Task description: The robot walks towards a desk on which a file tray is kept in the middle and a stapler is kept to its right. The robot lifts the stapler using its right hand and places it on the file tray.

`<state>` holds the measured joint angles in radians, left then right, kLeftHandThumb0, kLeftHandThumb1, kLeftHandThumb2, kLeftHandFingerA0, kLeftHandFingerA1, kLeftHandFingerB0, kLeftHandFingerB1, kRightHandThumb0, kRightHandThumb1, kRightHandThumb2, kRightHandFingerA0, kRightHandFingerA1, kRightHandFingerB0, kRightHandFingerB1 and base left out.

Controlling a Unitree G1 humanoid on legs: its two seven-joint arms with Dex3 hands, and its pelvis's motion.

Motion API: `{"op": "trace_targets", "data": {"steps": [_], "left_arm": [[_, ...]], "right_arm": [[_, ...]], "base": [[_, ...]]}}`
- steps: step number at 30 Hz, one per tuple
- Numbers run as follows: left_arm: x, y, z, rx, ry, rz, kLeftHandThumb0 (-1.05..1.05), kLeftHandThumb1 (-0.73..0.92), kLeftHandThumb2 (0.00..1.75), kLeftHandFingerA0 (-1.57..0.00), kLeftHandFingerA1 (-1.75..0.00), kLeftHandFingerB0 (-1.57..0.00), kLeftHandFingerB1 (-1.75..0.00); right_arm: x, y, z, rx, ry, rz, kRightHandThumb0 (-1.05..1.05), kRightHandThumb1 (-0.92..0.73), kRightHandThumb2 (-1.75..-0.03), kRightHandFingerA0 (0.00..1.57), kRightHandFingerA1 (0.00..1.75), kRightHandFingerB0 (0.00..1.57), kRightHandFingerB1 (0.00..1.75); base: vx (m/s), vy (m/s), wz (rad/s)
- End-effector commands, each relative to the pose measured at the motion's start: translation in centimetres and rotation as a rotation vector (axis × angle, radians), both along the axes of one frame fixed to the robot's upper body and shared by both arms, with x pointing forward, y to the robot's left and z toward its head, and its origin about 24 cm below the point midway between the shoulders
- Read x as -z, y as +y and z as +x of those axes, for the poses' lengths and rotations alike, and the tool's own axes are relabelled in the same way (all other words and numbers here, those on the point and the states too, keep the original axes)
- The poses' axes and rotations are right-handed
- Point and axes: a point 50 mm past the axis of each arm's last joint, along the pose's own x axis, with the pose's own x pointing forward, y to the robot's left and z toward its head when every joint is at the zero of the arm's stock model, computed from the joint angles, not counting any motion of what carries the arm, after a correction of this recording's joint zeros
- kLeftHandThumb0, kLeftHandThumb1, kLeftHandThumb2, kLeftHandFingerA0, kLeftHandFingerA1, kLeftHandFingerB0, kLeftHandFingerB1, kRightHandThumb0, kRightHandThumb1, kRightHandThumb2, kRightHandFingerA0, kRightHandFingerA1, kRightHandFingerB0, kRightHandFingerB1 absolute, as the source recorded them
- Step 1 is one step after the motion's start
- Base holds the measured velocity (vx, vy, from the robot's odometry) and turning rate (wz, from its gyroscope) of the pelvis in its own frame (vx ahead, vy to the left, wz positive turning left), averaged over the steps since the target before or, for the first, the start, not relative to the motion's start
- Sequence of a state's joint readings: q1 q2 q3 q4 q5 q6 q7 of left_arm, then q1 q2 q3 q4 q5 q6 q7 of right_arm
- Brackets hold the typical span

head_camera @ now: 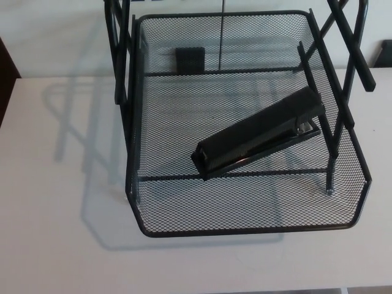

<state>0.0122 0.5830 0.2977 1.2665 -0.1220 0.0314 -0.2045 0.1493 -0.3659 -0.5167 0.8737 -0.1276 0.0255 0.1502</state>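
Note:
A black stapler lies diagonally inside the black wire-mesh file tray, its nose toward the tray's front left and its hinge end toward the right side. The tray stands on a white desk, filling the middle of the head view. Neither of my hands shows in the picture.
Black frame struts rise from the tray on the left, and crossed struts rise on the right. A small dark clip sits at the tray's back. The desk's front edge runs along the bottom. A dark object peeks in at far right.

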Motion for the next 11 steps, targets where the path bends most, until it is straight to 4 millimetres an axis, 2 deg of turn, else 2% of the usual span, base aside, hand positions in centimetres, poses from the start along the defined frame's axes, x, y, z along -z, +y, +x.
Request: {"op": "trace_targets", "data": {"steps": [1,2,4,5,6,9,10,11], "left_arm": [[-0.61,0.55,0.17,-0.021,-0.027,0.01,-0.69,0.86,0.66,-0.41,-0.43,-0.22,-0.32],[-0.63,0.56,0.18,-0.017,-0.024,0.012,-0.69,0.86,0.66,-0.41,-0.43,-0.23,-0.33],[-0.59,0.55,0.08,-0.013,-0.018,0.015,-0.69,0.86,0.66,-0.42,-0.43,-0.25,-0.33],[-0.57,0.55,0.17,-0.021,-0.012,0.02,-0.69,0.86,0.66,-0.43,-0.44,-0.25,-0.34],[-0.55,0.55,0.04,-0.019,-0.017,0.014,-0.7,0.85,0.66,-0.42,-0.42,-0.23,-0.33],[-0.49,0.53,-0.14,-0.028,-0.023,0.01,-0.69,0.85,0.66,-0.41,-0.42,-0.21,-0.32],[-0.49,0.48,-0.13,-0.015,-0.034,0.008,-0.71,0.7,1.0,-0.31,-0.54,-0.13,-0.44],[-0.49,0.48,-0.13,-0.015,-0.034,0.008,-0.71,0.7,1.0,-0.31,-0.54,-0.13,-0.44]], "right_arm": [[-0.52,-0.75,0.31,0.013,-0.061,0.009,-0.61,-0.56,-0.58,0.24,0.61,0.07,0.23],[-0.53,-0.75,0.27,-0.005,-0.058,0.001,-0.66,-0.45,-0.84,0.22,0.62,0.03,0.23],[-0.54,-0.82,0.26,-0.054,0.0,-0.056,-0.7,-0.47,-0.87,0.26,0.62,0.04,0.24],[-0.55,-0.86,0.29,-0.052,-0.008,-0.048,-0.68,-0.46,-0.85,0.23,0.61,0.05,0.24],[-0.52,-0.86,0.25,-0.013,-0.047,-0.001,-0.59,-0.57,-0.58,0.28,0.6,0.05,0.22],[-0.46,-0.89,0.02,-0.017,-0.037,-0.002,-0.61,-0.59,-0.59,0.24,0.59,0.05,0.22],[-0.49,-0.93,0.04,-0.056,-0.008,-0.017,-0.68,-0.46,-0.86,0.2,0.6,0.03,0.18],[-0.49,-0.93,0.04,-0.056,-0.008,-0.017,-0.68,-0.46,-0.86,0.2,0.6,0.03,0.18]], "base": [[0.0,0.0,0.0],[0.0,0.0,0.0],[0.0,0.0,0.0],[0.0,0.0,0.0],[0.0,0.0,0.0],[0.0,0.0,0.0],[0.0,0.0,0.0],[0.0,0.0,0.0]]}}
